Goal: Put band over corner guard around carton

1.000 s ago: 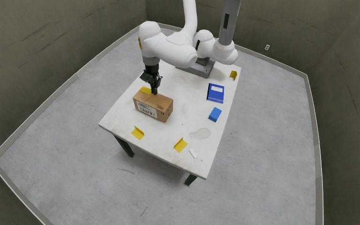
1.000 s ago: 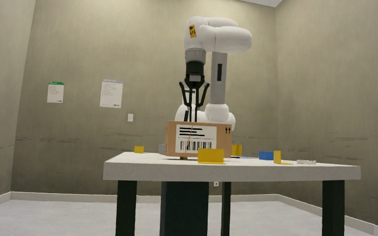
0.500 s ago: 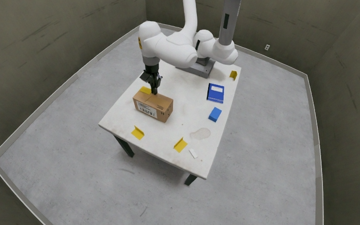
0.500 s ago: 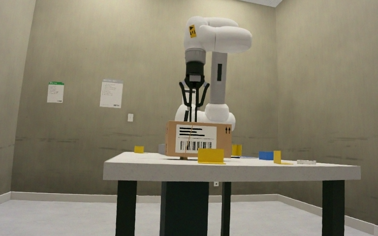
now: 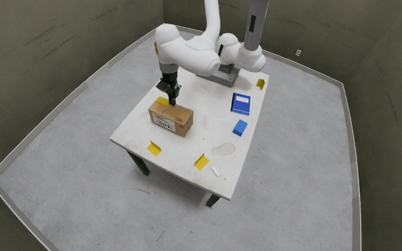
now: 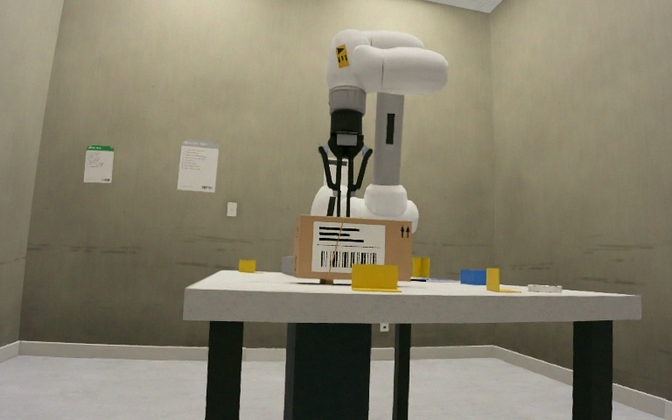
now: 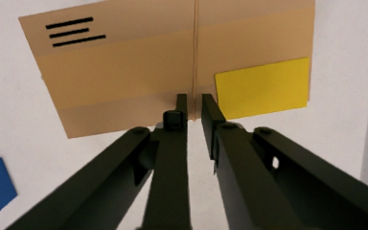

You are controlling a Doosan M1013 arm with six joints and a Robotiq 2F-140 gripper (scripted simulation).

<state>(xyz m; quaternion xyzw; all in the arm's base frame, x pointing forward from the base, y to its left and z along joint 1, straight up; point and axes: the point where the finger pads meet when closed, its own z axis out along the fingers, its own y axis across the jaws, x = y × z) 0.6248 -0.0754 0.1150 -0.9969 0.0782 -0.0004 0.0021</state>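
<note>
The carton point(image 5: 179, 113) point(image 6: 398, 257) point(image 7: 120, 67) stands with a small brown piece point(image 6: 325, 281) showing under its lower edge; I cannot tell whether it is level. A yellow corner guard point(image 5: 162, 101) point(image 7: 263, 89) lies over its rear top edge, near one end. The thin band point(image 6: 339, 234) point(image 7: 195, 53) crosses the top beside the guard, not over it, and runs slanted down the label face. My gripper point(image 5: 172, 103) point(image 6: 343, 215) point(image 7: 194, 107) is slightly open at the rear top edge, a narrow gap between its fingertips. The band passes through that gap in the wrist view, with no visible grip on it.
Yellow angle pieces point(image 5: 154, 148) point(image 5: 201, 161) point(image 5: 260, 83) point(image 6: 247, 265) stand around the table point(image 5: 133, 130). A blue book point(image 5: 241, 104), a blue block point(image 5: 239, 127) and a small white piece point(image 5: 215, 171) lie toward its right side. The arm's base point(image 5: 222, 77) is behind.
</note>
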